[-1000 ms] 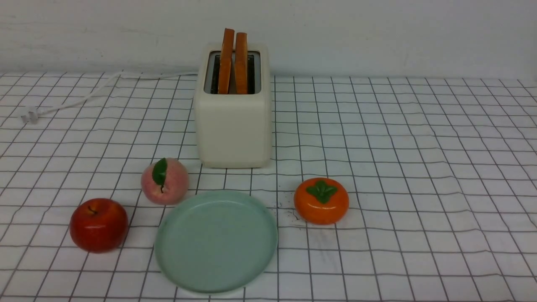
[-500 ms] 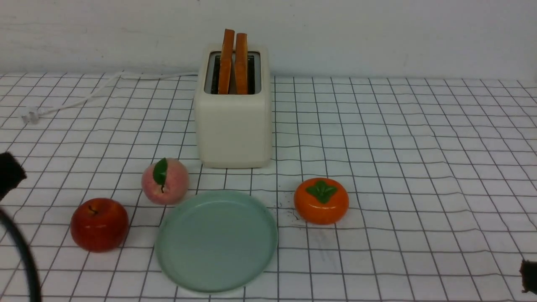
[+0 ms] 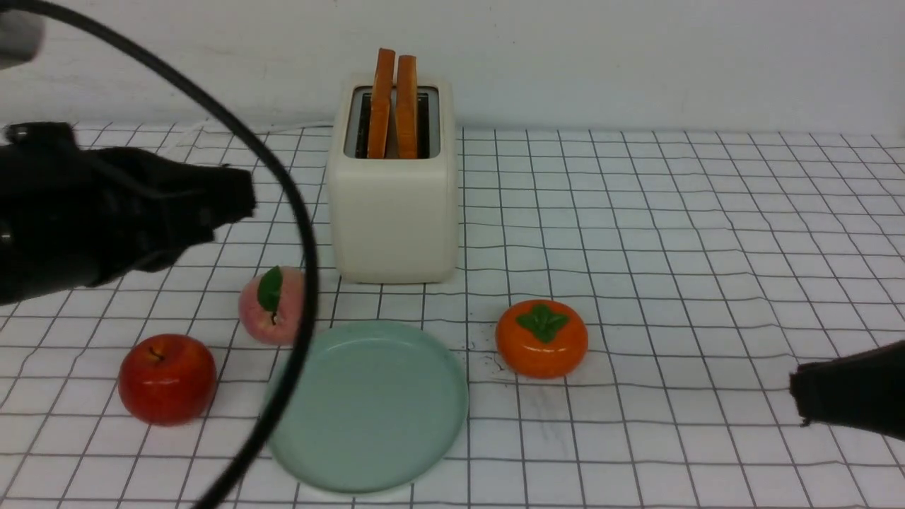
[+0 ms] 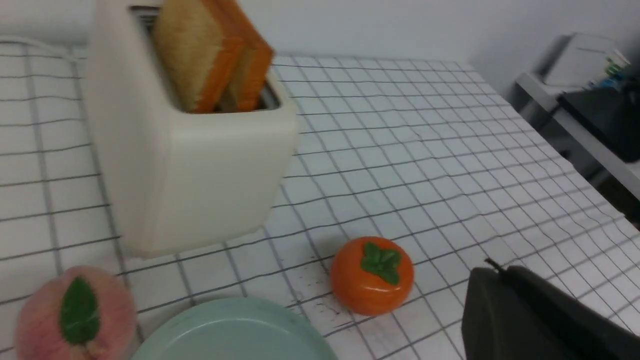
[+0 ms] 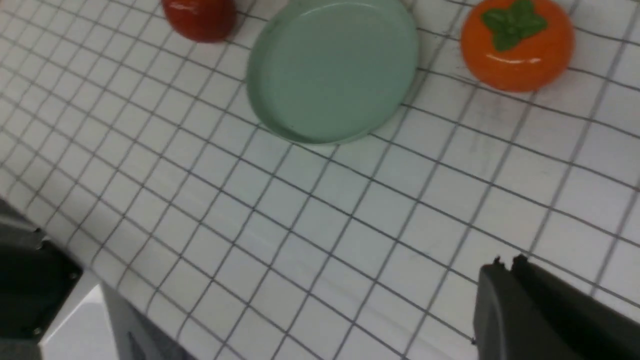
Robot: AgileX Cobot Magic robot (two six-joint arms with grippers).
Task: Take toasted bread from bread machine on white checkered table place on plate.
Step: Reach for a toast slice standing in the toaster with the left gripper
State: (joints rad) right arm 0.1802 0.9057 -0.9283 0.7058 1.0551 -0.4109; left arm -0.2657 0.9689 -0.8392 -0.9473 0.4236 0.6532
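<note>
Arms (image 3: 85, 212) come into view from both sides; a second ago I saw none. Both the left fingers (image 3: 228, 194) and right fingers (image 3: 806, 389) are clenched, holding nothing. The toast (image 3: 394, 106) stands in the toaster (image 3: 392, 219), the plate (image 3: 382, 410) waits bare. I must open them to grab toast.

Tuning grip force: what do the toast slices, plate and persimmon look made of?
Toast slices: likely foam or soft plastic fakes; matte grainy faces, evenly orange crusts. Plate: ceramic or melamine, can't tell; satin mint surface, soft sheen only. Persimmon: hard plastic or glazed; glossy, sharp white highlight.
</note>
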